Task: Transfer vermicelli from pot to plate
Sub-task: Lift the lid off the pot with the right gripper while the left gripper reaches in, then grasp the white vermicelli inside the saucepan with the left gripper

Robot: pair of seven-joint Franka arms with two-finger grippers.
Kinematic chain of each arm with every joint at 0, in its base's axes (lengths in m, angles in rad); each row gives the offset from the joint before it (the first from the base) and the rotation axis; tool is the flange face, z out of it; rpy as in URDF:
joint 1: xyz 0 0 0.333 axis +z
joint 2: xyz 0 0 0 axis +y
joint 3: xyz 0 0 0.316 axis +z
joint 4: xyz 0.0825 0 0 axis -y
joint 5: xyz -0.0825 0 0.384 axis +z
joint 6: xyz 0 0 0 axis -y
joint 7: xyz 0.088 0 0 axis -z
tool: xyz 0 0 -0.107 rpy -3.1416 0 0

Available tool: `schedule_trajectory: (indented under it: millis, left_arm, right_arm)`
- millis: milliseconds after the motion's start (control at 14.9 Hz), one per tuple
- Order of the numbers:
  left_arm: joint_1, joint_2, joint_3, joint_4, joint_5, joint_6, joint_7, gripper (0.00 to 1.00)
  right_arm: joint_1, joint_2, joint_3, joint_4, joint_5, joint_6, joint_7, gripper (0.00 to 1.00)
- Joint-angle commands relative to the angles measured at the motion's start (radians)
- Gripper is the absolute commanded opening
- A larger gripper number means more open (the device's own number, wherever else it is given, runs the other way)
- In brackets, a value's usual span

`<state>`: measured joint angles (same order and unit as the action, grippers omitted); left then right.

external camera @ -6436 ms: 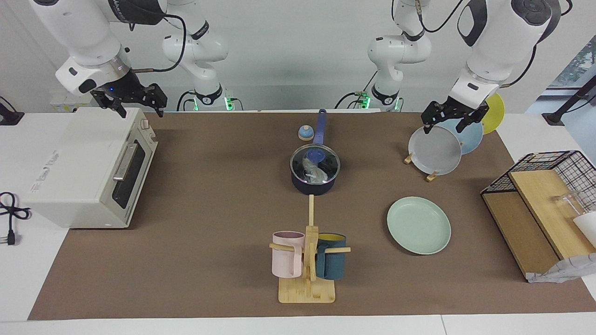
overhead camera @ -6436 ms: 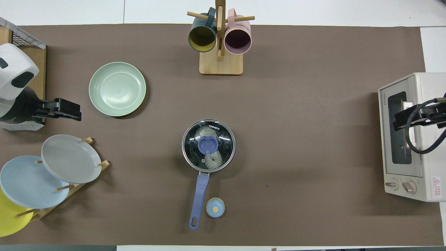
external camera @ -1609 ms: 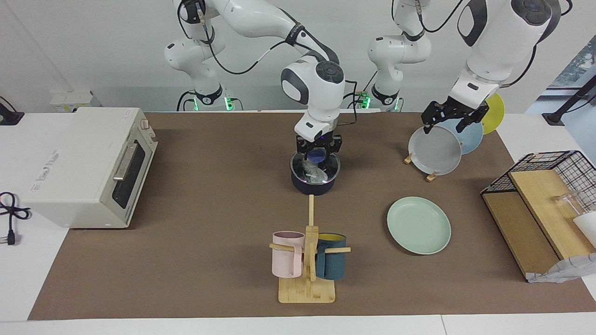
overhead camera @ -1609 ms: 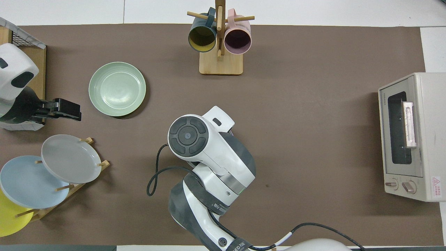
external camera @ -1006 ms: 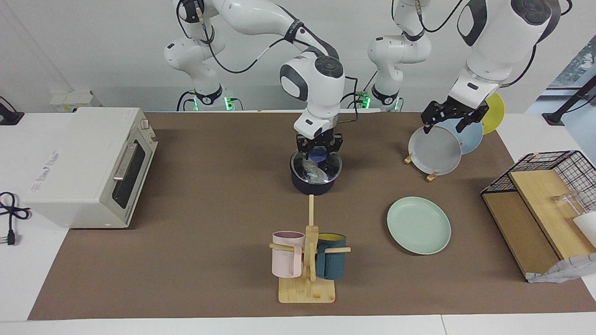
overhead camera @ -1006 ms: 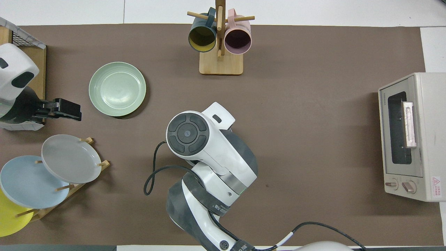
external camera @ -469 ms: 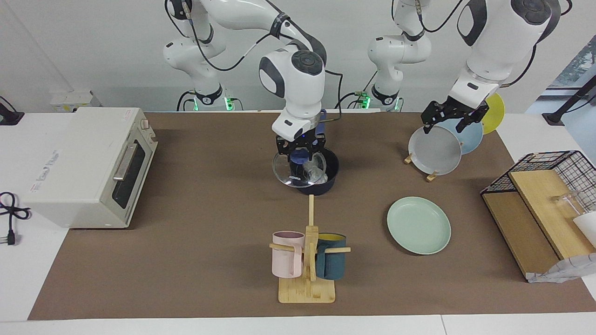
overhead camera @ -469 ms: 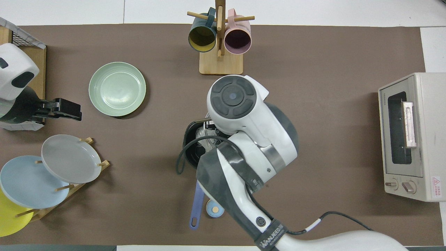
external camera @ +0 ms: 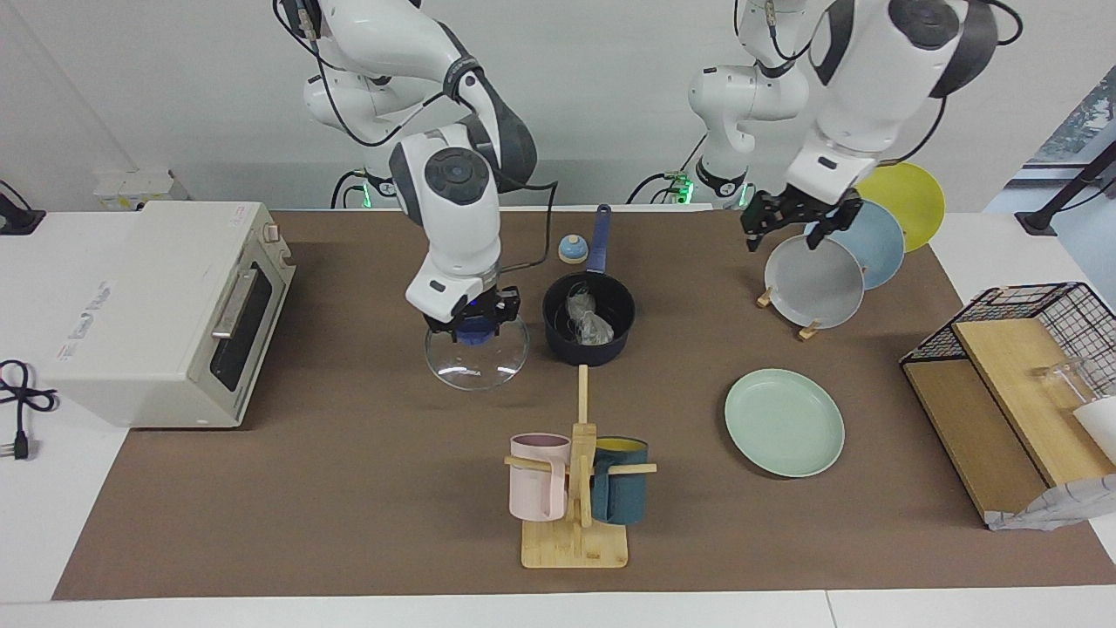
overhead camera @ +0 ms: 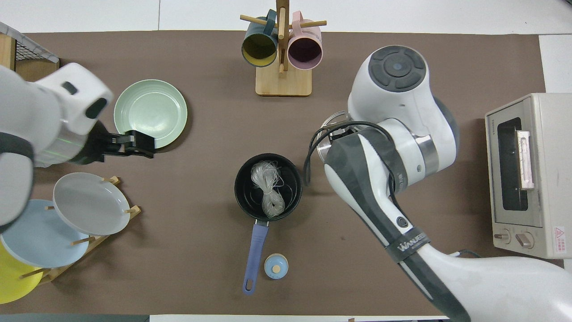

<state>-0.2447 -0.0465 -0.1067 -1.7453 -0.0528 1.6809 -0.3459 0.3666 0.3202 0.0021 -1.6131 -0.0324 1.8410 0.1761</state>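
Right gripper (external camera: pixel 472 329) is clamped on the blue knob of the round clear glass lid (external camera: pixel 476 356), holding it low over the brown mat just beside the pot (external camera: pixel 588 323), toward the right arm's end of the table. Left gripper (external camera: pixel 792 228), fingers spread and empty, hangs between the grey plate (external camera: pixel 813 282) in the rack and the flat, shallow-rimmed mint-green plate (external camera: pixel 784 422). The small dark navy pot with its straight blue handle sits uncovered, the shiny, crinkly bag of whitish vermicelli (overhead camera: pixel 268 188) inside.
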Motion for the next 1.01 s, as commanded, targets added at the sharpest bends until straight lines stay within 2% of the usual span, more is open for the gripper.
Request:
schedule_trajectory:
  millis: [0, 268, 402, 603, 939]
  left_arm:
    - [-0.189, 0.008, 0.012, -0.146, -0.007, 0.171, -0.218, 1.0]
    - [-0.347, 0.141, 0.012, -0.243, -0.007, 0.4, -0.386, 1.0]
    - [-0.38, 0.174, 0.012, -0.276, -0.007, 0.482, -0.41, 1.0]
    - [-0.41, 0.252, 0.013, -0.277, -0.007, 0.551, -0.429, 1.0]
    - [-0.426, 0.319, 0.015, -0.264, 0.014, 0.569, -0.395, 1.0]
  right_arm:
    - [-0.076, -0.061, 0.013, -0.112, 0.005, 0.05, -0.108, 0.54]
    - [-0.132, -0.112, 0.01, -0.295, 0.005, 0.228, -0.197, 0.54]
    - [-0.17, -0.11, 0.01, -0.317, 0.005, 0.27, -0.262, 0.54]
    - [-0.201, -0.104, 0.01, -0.336, 0.003, 0.323, -0.317, 0.54]
    - [-0.213, -0.087, 0.01, -0.356, 0.0, 0.386, -0.32, 0.57]
